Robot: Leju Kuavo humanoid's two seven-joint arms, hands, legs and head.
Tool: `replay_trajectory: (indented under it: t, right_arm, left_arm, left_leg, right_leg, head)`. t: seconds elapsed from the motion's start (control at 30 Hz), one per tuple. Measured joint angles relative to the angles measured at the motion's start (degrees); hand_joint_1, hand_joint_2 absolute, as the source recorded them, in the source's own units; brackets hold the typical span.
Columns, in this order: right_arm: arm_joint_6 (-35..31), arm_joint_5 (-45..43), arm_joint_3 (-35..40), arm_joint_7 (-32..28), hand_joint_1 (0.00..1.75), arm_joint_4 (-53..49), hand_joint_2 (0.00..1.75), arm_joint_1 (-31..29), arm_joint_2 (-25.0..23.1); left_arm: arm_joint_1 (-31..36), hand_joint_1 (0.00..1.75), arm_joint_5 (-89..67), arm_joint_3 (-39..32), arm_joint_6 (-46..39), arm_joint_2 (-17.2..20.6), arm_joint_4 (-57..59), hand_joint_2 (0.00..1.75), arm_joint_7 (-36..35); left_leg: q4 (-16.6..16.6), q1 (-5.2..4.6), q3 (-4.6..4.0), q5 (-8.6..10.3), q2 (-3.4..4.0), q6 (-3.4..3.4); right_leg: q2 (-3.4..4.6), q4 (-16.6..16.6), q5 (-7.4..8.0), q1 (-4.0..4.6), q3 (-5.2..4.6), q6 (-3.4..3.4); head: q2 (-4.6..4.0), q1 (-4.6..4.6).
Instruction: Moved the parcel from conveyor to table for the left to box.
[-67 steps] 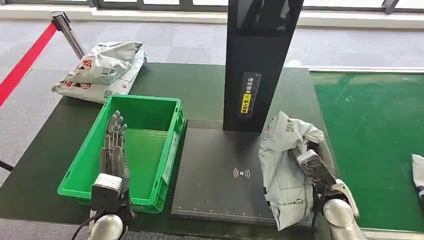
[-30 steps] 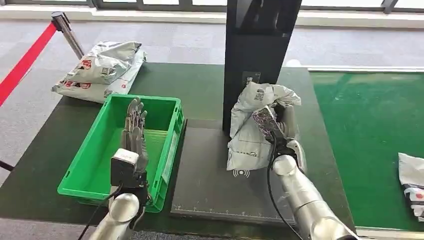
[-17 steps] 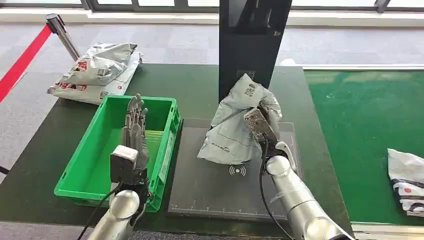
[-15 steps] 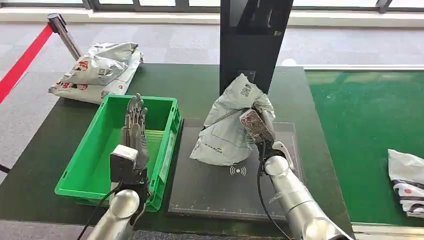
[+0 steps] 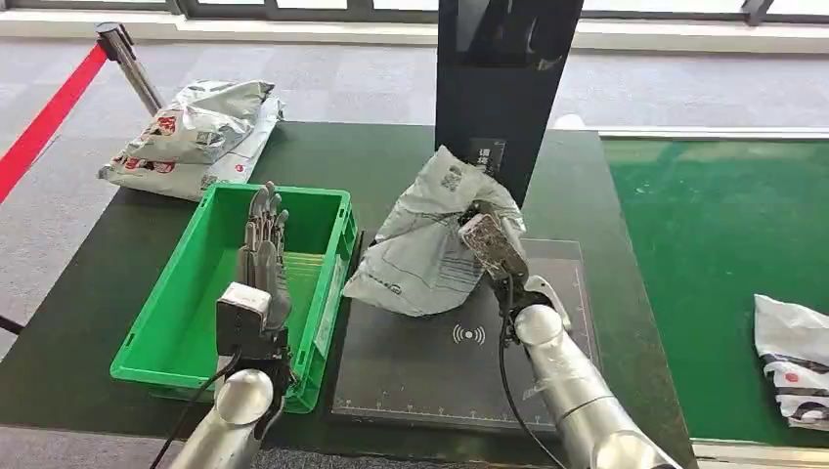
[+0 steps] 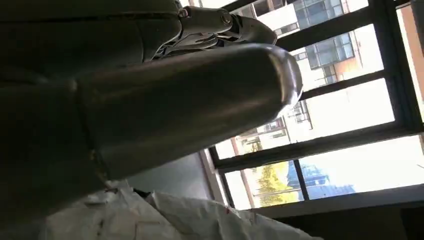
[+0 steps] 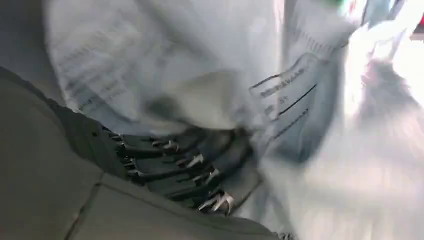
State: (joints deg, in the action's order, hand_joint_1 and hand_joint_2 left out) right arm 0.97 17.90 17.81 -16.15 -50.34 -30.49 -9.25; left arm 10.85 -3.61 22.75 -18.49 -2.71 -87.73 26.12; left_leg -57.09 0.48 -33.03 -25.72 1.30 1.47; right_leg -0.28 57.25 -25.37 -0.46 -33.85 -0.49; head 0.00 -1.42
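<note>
My right hand point(image 5: 492, 244) grips a crumpled grey parcel point(image 5: 425, 239) and holds it in the air over the left part of the black scanner pad point(image 5: 440, 362), close to the green box point(image 5: 191, 322). In the right wrist view the dark fingers point(image 7: 175, 160) press into the parcel's grey plastic point(image 7: 200, 65). My left hand point(image 5: 256, 278) stands upright over the green box with its fingers straight and nothing in it; the left wrist view has its thumb point(image 6: 190, 95) against bright windows.
A tall black scanner post point(image 5: 503, 88) rises right behind the held parcel. Several grey parcels point(image 5: 191, 132) lie stacked at the table's far left corner. Another parcel point(image 5: 792, 362) lies on the green conveyor point(image 5: 723, 244) at the right. A red barrier rope point(image 5: 44, 122) runs at far left.
My right hand has raised the parcel a little and carried it left across the scanner pad toward the green box. My left hand shifted slightly, then stayed almost still.
</note>
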Motion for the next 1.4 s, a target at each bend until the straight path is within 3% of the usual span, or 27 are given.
replay_trajectory:
  t: [0.13, 0.3, 0.47, 0.67, 0.7, 0.77, 0.83, 1.13, 1.27, 1.3, 1.4]
  right_arm:
    - [5.1, -2.5, 2.2, 4.5, 0.0, -4.5, 0.0, 1.8, 0.6]
    - [6.5, -2.3, 4.5, 6.8, 0.0, -9.6, 0.0, 3.2, 2.2]
    - [-0.3, 8.9, 6.6, 13.4, 0.0, -17.3, 0.0, 5.2, 4.8]
    - [-1.4, 20.8, 8.2, 19.0, 0.0, -28.2, 0.0, 9.5, 8.3]
    - [-3.0, 20.0, 8.3, 17.4, 0.0, -29.6, 0.0, 10.3, 8.6]
    - [-8.0, 13.1, 8.3, 8.0, 0.0, -35.0, 0.0, 13.1, 8.7]
    - [-8.1, 5.6, 8.3, 0.7, 0.0, -41.0, 0.0, 14.4, 8.8]
    - [-1.1, -11.5, 7.7, -9.1, 0.0, -53.8, 0.0, 19.3, 9.1]
    - [-0.2, -13.7, 6.9, -10.1, 0.0, -57.8, 0.0, 21.4, 9.1]
    - [-0.2, -14.0, 6.9, -10.9, 0.0, -58.5, 0.0, 21.9, 9.1]
    - [-0.3, -16.0, 6.0, -15.4, 0.0, -60.8, 0.0, 23.4, 9.1]
  left_arm:
    - [-1.3, 0.0, 0.0, 0.0, -0.4, 0.2, -0.5, 0.0, 0.2]
    - [-2.8, 0.0, -1.2, -0.4, -0.7, 0.3, -2.3, 0.0, 0.1]
    - [-6.4, 0.0, -4.0, -2.0, -0.6, 0.3, -5.7, 0.0, -1.0]
    - [-8.8, 0.0, -4.5, -3.8, 0.0, 0.0, -9.4, 0.0, -4.1]
    - [-9.1, 0.0, -4.1, -4.1, 0.2, -0.1, -9.8, 0.0, -4.8]
    - [-9.9, 0.0, -4.5, -4.2, 0.6, -0.3, -10.7, 0.0, -5.4]
    - [-10.1, 0.0, -6.2, -4.2, 0.6, -0.3, -11.2, 0.0, -4.9]
    - [-7.1, 0.0, -16.4, -2.3, 1.6, -0.4, -11.2, 0.0, -6.8]
    - [-4.8, 0.0, -19.4, -0.5, 2.5, -0.2, -10.5, 0.0, -8.3]
    - [-4.3, 0.0, -20.3, 0.0, 3.2, -0.1, -10.4, 1.75, -8.7]
    - [-1.8, 0.0, -27.7, 1.9, 6.5, 0.6, -9.5, 1.75, -10.1]
  left_leg:
    - [0.0, 0.01, -0.02, 0.0, -0.04, 0.0]
    - [0.0, 0.0, -0.06, 0.0, -0.06, 0.0]
    - [0.0, -0.01, -0.1, -0.02, -0.18, -0.03]
    - [0.0, -0.01, -0.17, -0.05, -0.28, -0.06]
    - [0.0, -0.01, -0.17, -0.05, -0.28, -0.06]
    - [0.0, -0.01, -0.19, -0.05, -0.33, -0.06]
    - [0.0, -0.01, -0.23, -0.07, -0.29, -0.03]
    - [0.0, -0.02, -0.22, -0.07, -0.45, -0.06]
    - [0.0, -0.06, -0.21, -0.08, -0.32, -0.06]
    - [0.0, -0.07, -0.21, -0.08, -0.34, -0.06]
    - [-0.1, -0.07, -0.24, -0.03, -0.49, -0.12]
  right_leg:
    - [-0.04, 0.0, -0.02, 0.0, -0.02, 0.01]
    - [-0.06, 0.0, -0.02, 0.0, -0.03, 0.01]
    - [-0.17, 0.0, -0.05, 0.0, -0.05, 0.05]
    - [-0.25, 0.0, -0.08, 0.0, -0.06, 0.1]
    - [-0.25, 0.0, -0.08, 0.0, -0.07, 0.1]
    - [-0.31, 0.0, -0.1, 0.0, -0.11, 0.1]
    - [-0.3, 0.0, -0.1, -0.01, -0.17, 0.1]
    - [-0.44, 0.0, -0.16, 0.0, -0.11, 0.11]
    - [-0.4, 0.0, -0.15, 0.0, -0.12, 0.12]
    - [-0.41, 0.0, -0.15, 0.0, -0.14, 0.12]
    - [-0.54, 0.0, -0.15, 0.0, -0.14, 0.13]
  head:
    - [0.0, 0.0]
    - [0.0, 0.02]
    - [0.0, 0.0]
    - [0.0, 0.0]
    - [0.0, 0.0]
    - [0.0, 0.02]
    - [0.0, 0.0]
    - [0.0, 0.02]
    - [0.0, 0.0]
    - [0.0, 0.02]
    - [0.0, 0.0]
